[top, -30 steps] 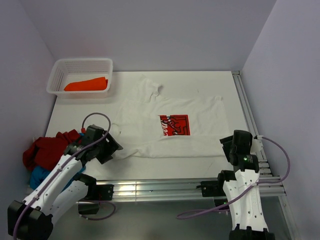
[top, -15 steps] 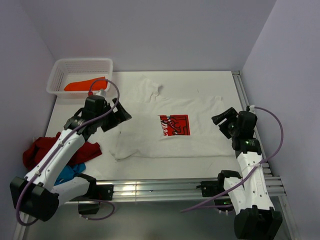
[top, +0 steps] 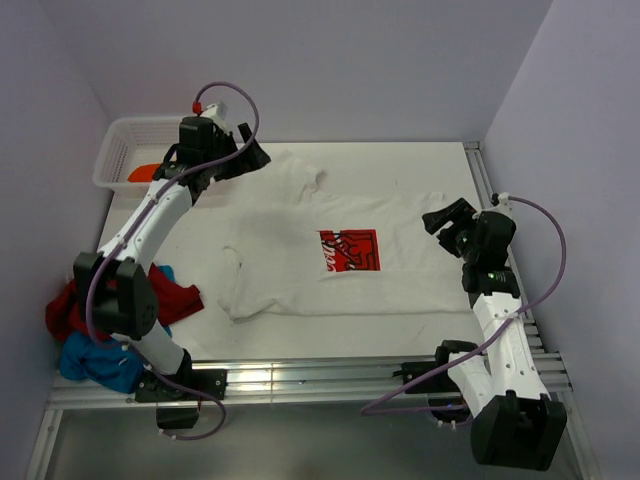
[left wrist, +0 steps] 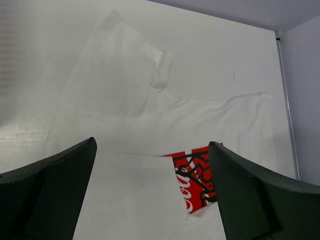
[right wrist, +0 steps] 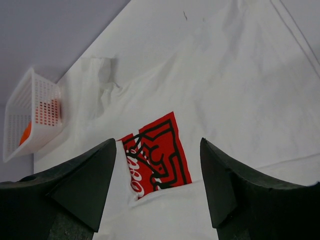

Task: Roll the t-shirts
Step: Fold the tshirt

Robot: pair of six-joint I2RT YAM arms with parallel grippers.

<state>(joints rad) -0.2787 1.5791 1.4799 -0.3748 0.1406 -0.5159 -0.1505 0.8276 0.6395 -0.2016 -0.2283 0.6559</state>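
Now left gripper [top: 252, 157] and right gripper [top: 445, 218] gape wide, empty; the white shirt [top: 295, 265] beneath looks limp and light, so probably pinch an edge.

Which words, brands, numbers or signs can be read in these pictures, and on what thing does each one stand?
"Co": white script letters on the red square print of the white t-shirt; the rest is hidden under a fold of cloth.
Black lines in the print: not readable as words.
Nothing else readable in any view.
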